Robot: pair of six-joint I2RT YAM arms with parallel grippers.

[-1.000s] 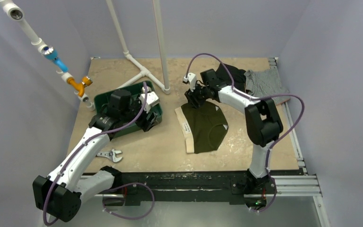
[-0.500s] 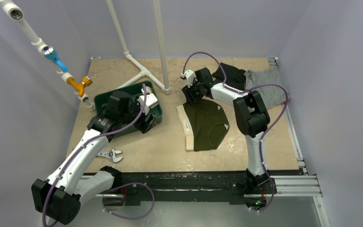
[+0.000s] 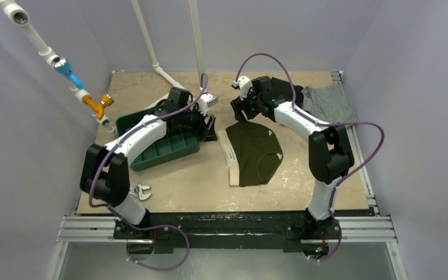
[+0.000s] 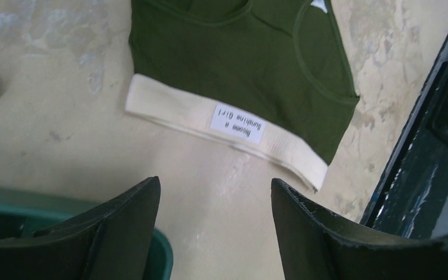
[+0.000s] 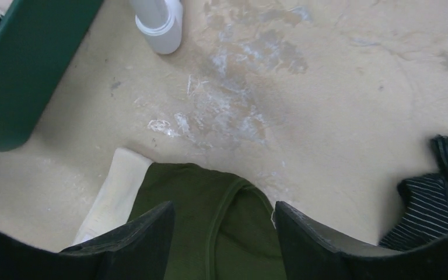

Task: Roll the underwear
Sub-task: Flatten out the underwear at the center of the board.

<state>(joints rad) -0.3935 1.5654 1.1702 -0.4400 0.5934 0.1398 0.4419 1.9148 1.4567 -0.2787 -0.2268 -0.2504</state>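
Overlapping the underwear [image 3: 256, 154], the right claw [image 3: 239, 115] hides its far edge.

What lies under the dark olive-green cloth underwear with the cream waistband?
The olive-green underwear lies flat on the beige tabletop, which shows around its edges. Nothing else pokes out; the patch beneath the cloth is covered.

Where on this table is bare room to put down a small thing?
Bare: the near strip of table between the wrench and the underwear, in front of the green bin. Crowded: the far right corner, where the striped cloth lies.
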